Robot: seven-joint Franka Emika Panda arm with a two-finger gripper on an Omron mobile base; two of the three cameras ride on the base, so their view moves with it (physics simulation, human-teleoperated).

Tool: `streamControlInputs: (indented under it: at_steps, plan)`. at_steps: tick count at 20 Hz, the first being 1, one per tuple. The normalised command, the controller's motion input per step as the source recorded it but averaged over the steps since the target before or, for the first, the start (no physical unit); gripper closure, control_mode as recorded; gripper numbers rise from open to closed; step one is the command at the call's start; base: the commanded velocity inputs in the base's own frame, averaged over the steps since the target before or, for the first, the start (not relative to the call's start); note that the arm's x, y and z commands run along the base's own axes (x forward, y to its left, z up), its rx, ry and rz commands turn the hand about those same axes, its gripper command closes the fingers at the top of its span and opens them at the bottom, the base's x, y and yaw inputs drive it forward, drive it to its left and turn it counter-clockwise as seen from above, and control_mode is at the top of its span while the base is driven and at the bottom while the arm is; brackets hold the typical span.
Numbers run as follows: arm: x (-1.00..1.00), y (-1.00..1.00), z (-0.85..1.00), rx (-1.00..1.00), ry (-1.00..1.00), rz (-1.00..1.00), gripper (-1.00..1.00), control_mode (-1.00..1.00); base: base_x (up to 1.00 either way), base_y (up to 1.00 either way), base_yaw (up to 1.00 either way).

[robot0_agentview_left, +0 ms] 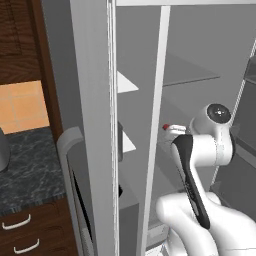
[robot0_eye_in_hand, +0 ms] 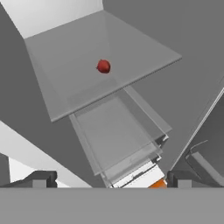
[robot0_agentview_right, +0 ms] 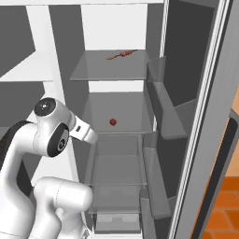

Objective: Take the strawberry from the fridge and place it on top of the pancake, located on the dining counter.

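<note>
Jaws stand wide, holding nothing, well short of the strawberry (robot0_eye_in_hand: 103,66) on its fridge (robot0_agentview_right: 196,140) shelf (robot0_eye_in_hand: 65,65). Round fruit may roll from an off-centre pinch.

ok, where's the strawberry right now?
The strawberry sits alone on the middle glass shelf inside the open fridge, above the clear drawers; the open gripper is short of it.

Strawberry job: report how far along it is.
Done: the fridge stands open. In hand: the open claw points toward the strawberry, which sits untouched on a glass shelf. Left: reach in, grip it, carry it out and set it on the pancake.
</note>
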Motion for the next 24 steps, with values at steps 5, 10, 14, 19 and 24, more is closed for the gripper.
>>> streamControlInputs:
  at_steps: [5, 10, 14, 19, 24]
  plan:
    - [0.33, -0.22, 0.00, 0.00, 0.00, 0.03, -1.00, -1.00, 0.00, 0.00, 0.00]
    - [0.56, -0.16, 0.00, -0.02, 0.02, 0.22, -1.00, -1.00, 0.00, 0.00, 0.00]
    - [0.38, -0.23, 0.00, -0.06, 0.02, 0.29, -1.00, -1.00, 0.00, 0.00, 0.00]
    - [0.33, -0.36, -0.08, 0.00, -0.07, 0.20, -1.00, -1.00, 0.00, 0.00, 0.00]
    - [0.57, -0.03, -0.04, 0.00, -0.08, 0.03, -1.00, -1.00, 0.00, 0.00, 0.00]
